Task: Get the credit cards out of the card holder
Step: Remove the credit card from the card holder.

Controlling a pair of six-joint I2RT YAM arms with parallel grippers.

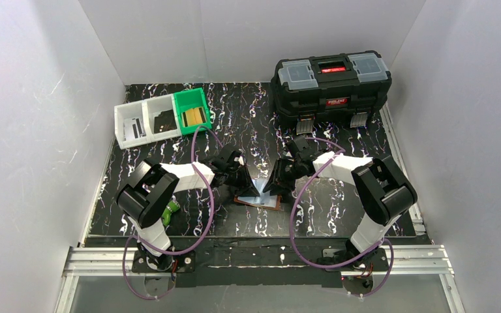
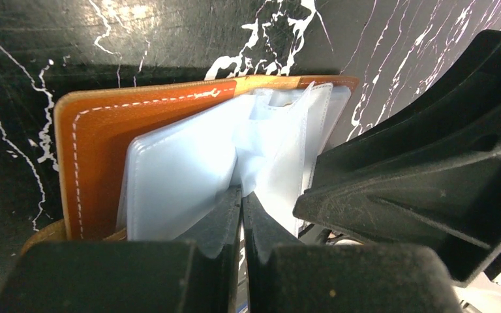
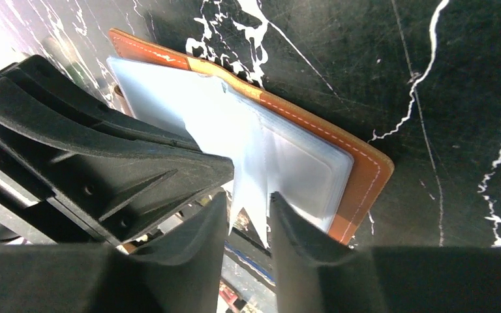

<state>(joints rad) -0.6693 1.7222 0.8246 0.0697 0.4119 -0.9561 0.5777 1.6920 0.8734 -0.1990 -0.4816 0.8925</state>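
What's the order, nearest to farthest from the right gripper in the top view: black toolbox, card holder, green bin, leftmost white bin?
From the right gripper:
1. card holder, just beneath it
2. black toolbox, back right
3. green bin, back left
4. leftmost white bin, far left

At table (image 1: 248, 124) centre, card holder (image 1: 261, 201), toolbox (image 1: 331, 81) behind right, bins (image 1: 162, 119) behind left
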